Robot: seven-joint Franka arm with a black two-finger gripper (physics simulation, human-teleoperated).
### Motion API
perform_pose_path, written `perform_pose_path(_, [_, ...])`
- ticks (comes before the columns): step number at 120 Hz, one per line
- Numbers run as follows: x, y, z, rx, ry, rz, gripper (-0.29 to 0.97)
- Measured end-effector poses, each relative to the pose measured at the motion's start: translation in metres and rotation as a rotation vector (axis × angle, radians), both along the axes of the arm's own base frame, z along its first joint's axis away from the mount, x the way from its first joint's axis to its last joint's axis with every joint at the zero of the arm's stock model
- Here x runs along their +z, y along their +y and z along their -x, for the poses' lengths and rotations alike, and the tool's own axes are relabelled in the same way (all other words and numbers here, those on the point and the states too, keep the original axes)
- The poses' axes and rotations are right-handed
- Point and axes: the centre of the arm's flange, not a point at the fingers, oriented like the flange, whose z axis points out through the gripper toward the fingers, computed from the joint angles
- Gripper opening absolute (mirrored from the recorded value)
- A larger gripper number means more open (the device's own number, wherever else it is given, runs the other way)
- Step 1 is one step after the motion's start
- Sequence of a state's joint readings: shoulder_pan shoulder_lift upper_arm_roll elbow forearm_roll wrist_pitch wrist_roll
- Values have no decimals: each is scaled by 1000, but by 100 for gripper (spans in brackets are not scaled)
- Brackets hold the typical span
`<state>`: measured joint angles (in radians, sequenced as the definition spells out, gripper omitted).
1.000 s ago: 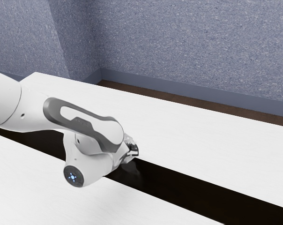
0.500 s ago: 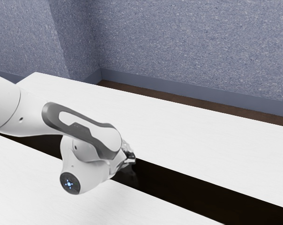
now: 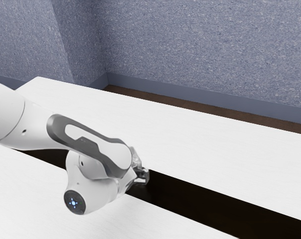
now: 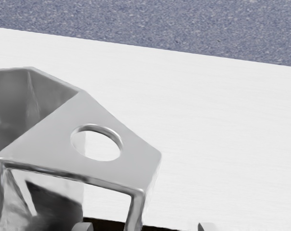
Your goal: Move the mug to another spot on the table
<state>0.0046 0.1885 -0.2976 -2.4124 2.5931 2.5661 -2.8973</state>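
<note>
Metal mug (image 4: 63,144) sits tilted, close under the gripper (image 3: 142,175), at the white tabletop's (image 4: 218,120) edge by the dark strip. Grasped or not, I cannot tell, so the move seems begun at most, with setting down yet to do

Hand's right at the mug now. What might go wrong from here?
1. The gripper hangs at the edge of the dark strip between the table's two white areas; a mug nudged or released here might tip over.
2. The mug is polished metal with flat, angled walls, so a grip may slip or twist it.
</note>
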Motion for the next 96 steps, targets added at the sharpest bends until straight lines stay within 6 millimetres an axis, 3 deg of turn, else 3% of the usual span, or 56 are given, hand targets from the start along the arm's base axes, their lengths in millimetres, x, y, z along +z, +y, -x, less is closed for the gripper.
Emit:
perform_pose_path(20, [-2, 3, 16, 8, 18, -5, 44])
perform_pose_path(48, [6, 9, 32, 32, 18, -7, 55])
perform_pose_path(66, [26, 20, 30, 58, -26, -8, 58])
perform_pose_path(84, [60, 35, 23, 89, -71, 3, 63])
perform_pose_path(96, [80, 60, 14, 137, -68, 25, 65])
